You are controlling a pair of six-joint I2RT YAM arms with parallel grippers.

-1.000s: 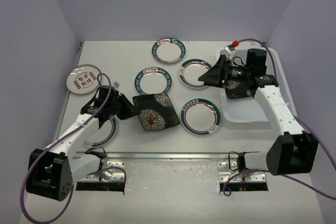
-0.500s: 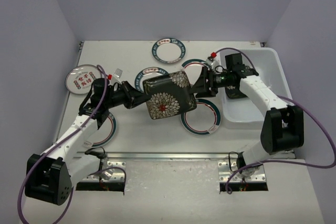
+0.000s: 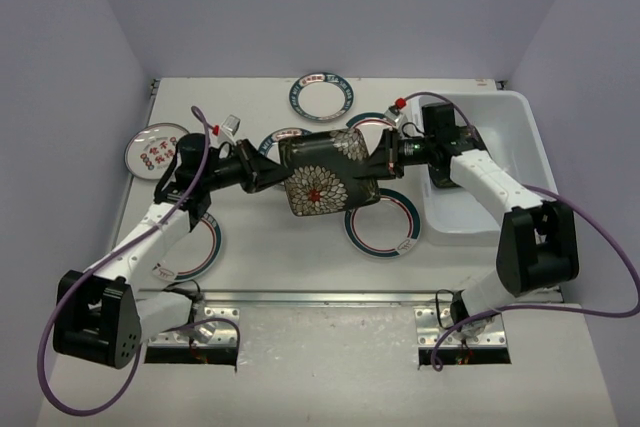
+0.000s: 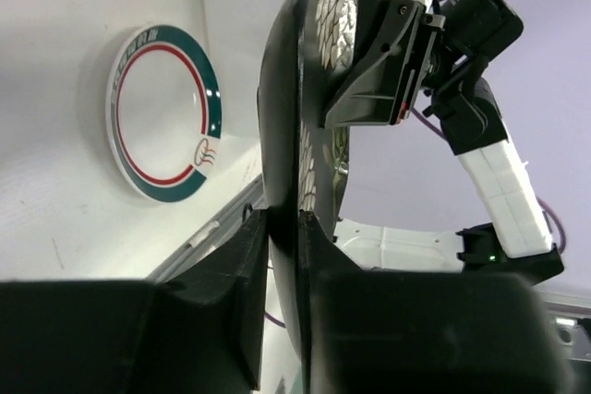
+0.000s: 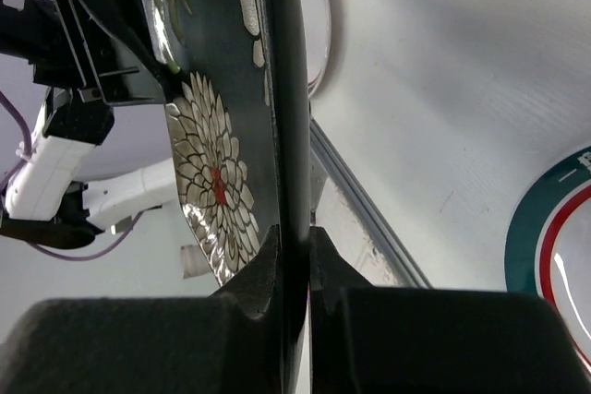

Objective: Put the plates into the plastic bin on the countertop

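Observation:
A square black floral plate (image 3: 322, 179) hangs tilted above the countertop (image 3: 270, 252), held between both arms. My left gripper (image 3: 280, 175) has its jaws against the plate's left rim (image 4: 282, 117), with its fingertips (image 4: 284, 219) on either side. My right gripper (image 3: 375, 162) is shut on the opposite rim (image 5: 217, 136), and its jaws (image 5: 294, 232) pinch the edge. The white plastic bin (image 3: 525, 122) stands at the right, behind the right arm. A dark plate (image 3: 443, 179) lies in the bin, mostly hidden by that arm.
Round teal-rimmed plates (image 3: 205, 247) lie at the back (image 3: 322, 97), at front centre (image 3: 380, 222) and under the left arm. Two more are partly hidden behind the held plate. A plate with red medallions (image 3: 155, 150) sits at the left. A metal rail (image 3: 320, 297) runs along the near edge.
The left gripper lifted the black floral plate up and to the right. The right gripper came down and to the left and shut on the plate's other edge.

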